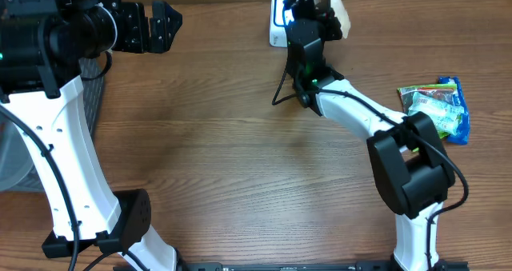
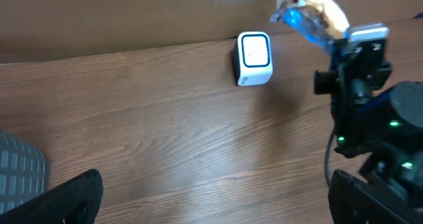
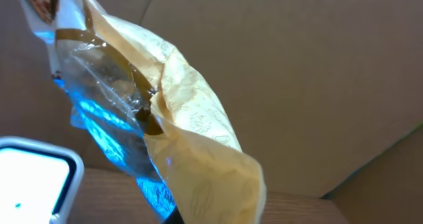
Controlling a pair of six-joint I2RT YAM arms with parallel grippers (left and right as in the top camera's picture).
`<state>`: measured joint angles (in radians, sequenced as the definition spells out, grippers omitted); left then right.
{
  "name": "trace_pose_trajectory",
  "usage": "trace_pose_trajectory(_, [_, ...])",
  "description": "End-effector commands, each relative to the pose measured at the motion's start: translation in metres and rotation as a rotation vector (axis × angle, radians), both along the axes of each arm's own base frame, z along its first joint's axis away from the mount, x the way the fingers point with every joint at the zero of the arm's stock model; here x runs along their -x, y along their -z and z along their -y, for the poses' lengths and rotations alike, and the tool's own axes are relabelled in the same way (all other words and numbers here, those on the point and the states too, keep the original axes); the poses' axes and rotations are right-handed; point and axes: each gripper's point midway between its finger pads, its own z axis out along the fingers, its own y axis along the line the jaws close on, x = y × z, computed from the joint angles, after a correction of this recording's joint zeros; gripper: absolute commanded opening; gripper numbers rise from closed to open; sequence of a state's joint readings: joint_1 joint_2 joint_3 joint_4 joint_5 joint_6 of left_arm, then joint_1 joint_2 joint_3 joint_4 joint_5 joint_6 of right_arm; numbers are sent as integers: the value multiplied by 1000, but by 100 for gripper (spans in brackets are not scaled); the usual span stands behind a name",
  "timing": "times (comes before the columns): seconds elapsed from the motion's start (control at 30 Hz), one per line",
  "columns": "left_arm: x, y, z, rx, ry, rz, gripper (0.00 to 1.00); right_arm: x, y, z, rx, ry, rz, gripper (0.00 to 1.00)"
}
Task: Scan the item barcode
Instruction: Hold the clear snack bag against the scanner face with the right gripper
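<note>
The item is a cream and clear plastic bag point(image 1: 336, 2). My right gripper point(image 1: 317, 17) is shut on it and holds it up at the back of the table, just right of the white scanner point(image 1: 278, 20). In the right wrist view the bag point(image 3: 192, 145) fills the middle, and its clear part glows blue beside the scanner's lit face point(image 3: 30, 178). Only a dark fingertip point(image 3: 176, 217) shows under the bag. The left wrist view shows the scanner point(image 2: 254, 57) and the raised bag point(image 2: 310, 14). My left gripper point(image 1: 158, 25) hangs open at the far left, holding nothing.
A pile of green and blue snack packets point(image 1: 438, 105) lies at the right edge. A grey mesh container point(image 1: 94, 103) stands at the left edge behind the left arm. A brown cardboard wall point(image 3: 297, 65) runs along the back of the wooden table point(image 1: 224, 143).
</note>
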<state>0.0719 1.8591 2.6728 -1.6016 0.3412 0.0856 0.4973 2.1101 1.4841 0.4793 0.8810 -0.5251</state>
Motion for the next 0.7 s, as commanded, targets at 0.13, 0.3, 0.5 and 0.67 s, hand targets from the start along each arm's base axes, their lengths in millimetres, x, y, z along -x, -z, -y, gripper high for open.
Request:
trace_pose_trajectory(0.13, [-1,0,4,-3,27,7,100,-3,-16,-5,42,-34,27,4])
trace_pose_trajectory(0.3, [-1,0,4,-3,28,7,100,-6,-13,-16,44,-101,17,4])
trace_pose_trajectory(0.5, [-1,0,4,-3,28,7,100,-10,-8,-24,41,-140,21,4])
trace_pose_trajectory(0.67, [-1,0,4,-3,28,7,100,-14,4,-27,97,-147,15,4])
